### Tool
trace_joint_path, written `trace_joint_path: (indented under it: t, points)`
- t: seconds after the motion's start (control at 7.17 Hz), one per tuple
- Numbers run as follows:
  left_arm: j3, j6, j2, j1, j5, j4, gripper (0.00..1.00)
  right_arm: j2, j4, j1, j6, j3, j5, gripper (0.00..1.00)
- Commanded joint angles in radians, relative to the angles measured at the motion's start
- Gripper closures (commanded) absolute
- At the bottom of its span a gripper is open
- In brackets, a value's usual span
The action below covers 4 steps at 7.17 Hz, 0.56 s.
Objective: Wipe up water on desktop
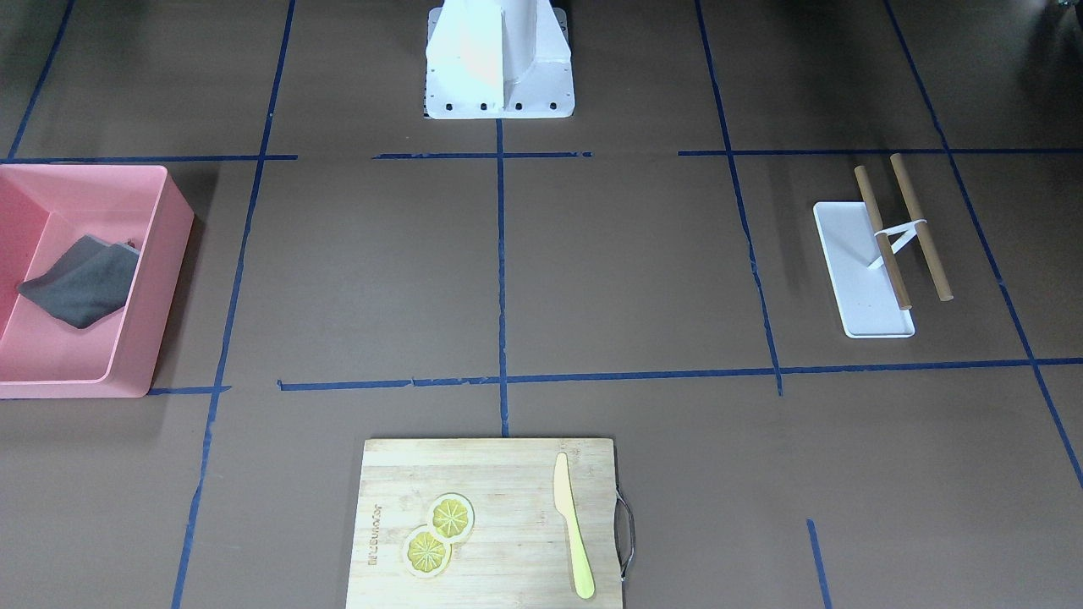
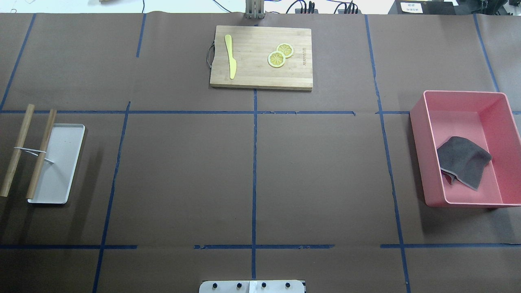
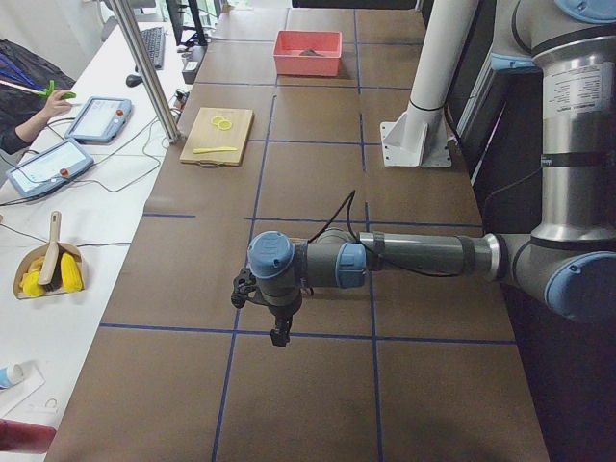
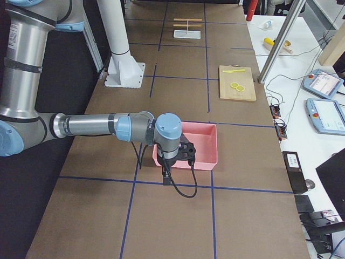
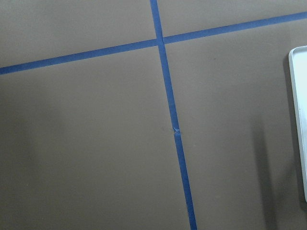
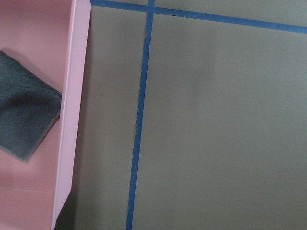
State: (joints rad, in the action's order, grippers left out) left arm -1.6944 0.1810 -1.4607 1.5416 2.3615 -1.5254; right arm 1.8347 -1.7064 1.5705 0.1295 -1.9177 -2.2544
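Observation:
The desktop (image 2: 183, 175) is a matte brown surface with a grid of dark-blue tape lines; it also shows in the front view (image 1: 626, 271). I see no water on it. A grey cloth (image 2: 464, 160) lies crumpled in a pink bin (image 2: 419, 122) at the right; the right wrist view shows the cloth (image 6: 24, 120) and the bin wall (image 6: 72, 120). My left gripper (image 3: 279, 332) hangs above the desktop at the left end. My right gripper (image 4: 167, 177) hangs just beside the pink bin (image 4: 202, 143). I cannot tell whether either is open or shut.
A bamboo cutting board (image 2: 260, 77) with two lemon slices (image 2: 280, 55) and a yellow knife (image 2: 230, 55) lies at the far middle. A white tray (image 2: 61, 162) with two tied wooden sticks (image 2: 16, 150) lies at the left. The robot's base (image 1: 499, 59) stands at the near edge.

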Motion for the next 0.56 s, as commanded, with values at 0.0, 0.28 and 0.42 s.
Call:
trace_joint_path:
  t: [0.0, 0.28, 0.42]
  points:
    - [-0.005, 0.0, -0.001, 0.0, -0.004, 0.001, 0.0, 0.0, 0.001, -0.001, -0.001, 0.0, -0.002, 0.0]
    - [-0.011, 0.002, 0.006, 0.0, -0.005, 0.002, 0.0, 0.0, 0.001, -0.009, -0.001, 0.0, -0.004, 0.0]
    - [-0.01, 0.002, 0.008, 0.0, -0.007, 0.002, 0.0, 0.0, 0.001, -0.012, -0.002, 0.0, -0.004, 0.0]
